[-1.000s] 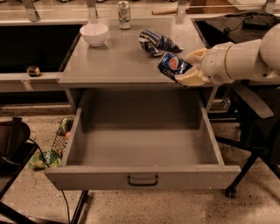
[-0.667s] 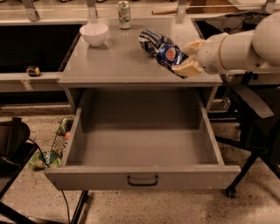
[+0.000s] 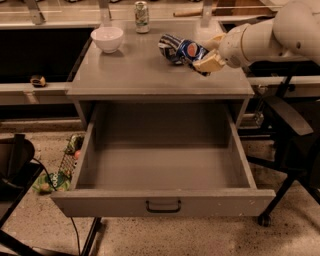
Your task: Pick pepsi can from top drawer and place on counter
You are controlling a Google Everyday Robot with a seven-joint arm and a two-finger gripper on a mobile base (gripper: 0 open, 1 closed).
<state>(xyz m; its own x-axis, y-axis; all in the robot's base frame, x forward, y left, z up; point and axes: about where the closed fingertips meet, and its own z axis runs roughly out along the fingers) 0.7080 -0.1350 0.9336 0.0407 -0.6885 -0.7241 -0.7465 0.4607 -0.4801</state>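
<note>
The pepsi can (image 3: pixel 192 51) is dark blue with a round red, white and blue logo. It is tilted and held above the right back part of the counter (image 3: pixel 150 75). My gripper (image 3: pixel 206 54) comes in from the right on a white arm and is shut on the can. The top drawer (image 3: pixel 162 165) is pulled fully open below the counter. Its grey inside holds nothing, and a dark handle (image 3: pixel 163 206) is on its front.
A white bowl (image 3: pixel 107 38) and a green-and-silver can (image 3: pixel 142 10) stand at the counter's back left. A blue-and-white striped snack bag (image 3: pixel 169 45) lies just behind the held can. A dark chair (image 3: pixel 295 130) is at the right, and clutter (image 3: pixel 60 170) lies on the floor at the left.
My gripper has carried the pepsi can back, from the counter's right front edge to above its back right part, close to the snack bag.
</note>
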